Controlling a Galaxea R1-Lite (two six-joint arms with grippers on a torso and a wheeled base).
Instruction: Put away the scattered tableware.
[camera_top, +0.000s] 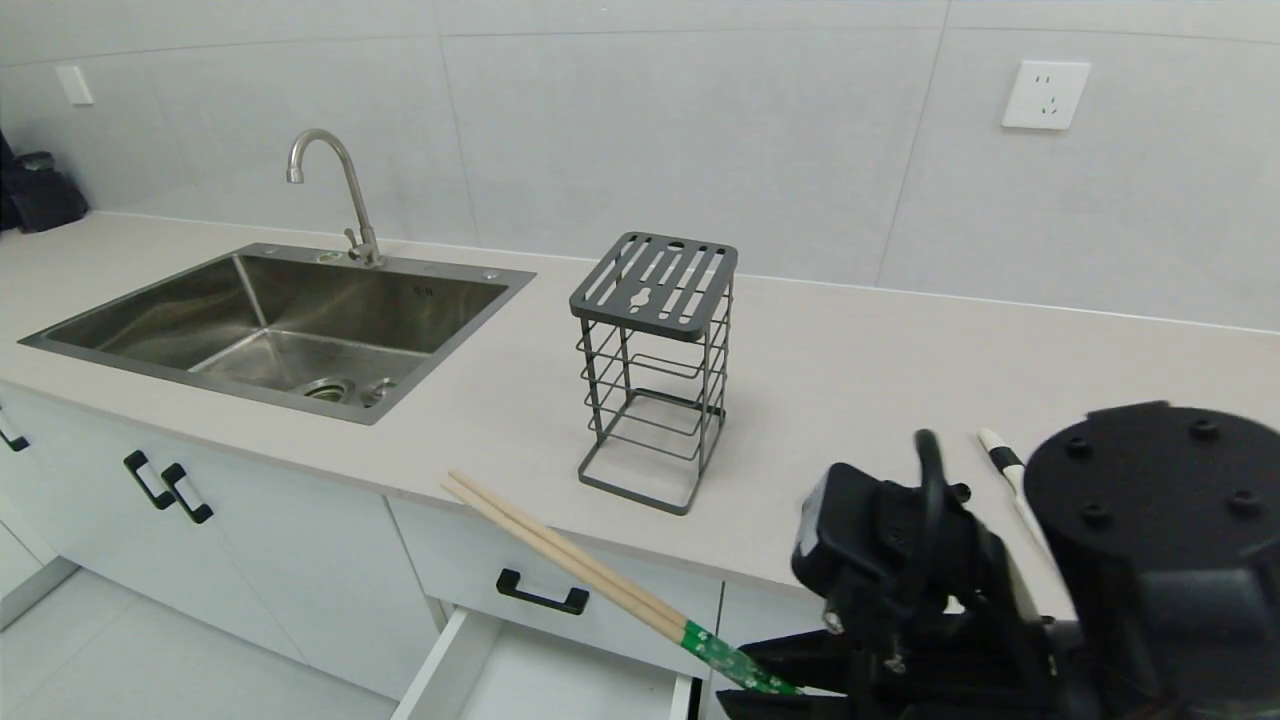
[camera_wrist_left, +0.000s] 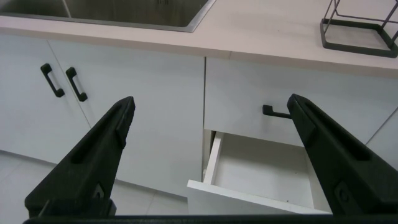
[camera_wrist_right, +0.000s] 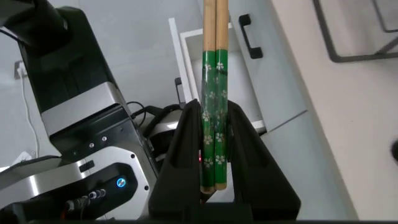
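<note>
Sink (camera_top: 350, 310) left on counter (camera_top: 850, 360), rack (camera_top: 640, 321) right of it, chopsticks (camera_top: 590, 570) before the rack, seemingly above the drawer (camera_top: 430, 665).

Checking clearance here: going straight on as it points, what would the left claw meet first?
Probably the front of the closed upper drawer, which the open left claw faces; the pulled-out drawer lies just below that line. Depth is unclear.

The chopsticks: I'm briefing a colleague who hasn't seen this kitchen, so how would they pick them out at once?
On the pale counter beside the sink stands a dark wire rack. In front of it, slanting over the counter's edge, the right gripper holds the chopsticks: a wooden pair with green flowered ends, unlike the white, black-banded utensil lying further right.
</note>
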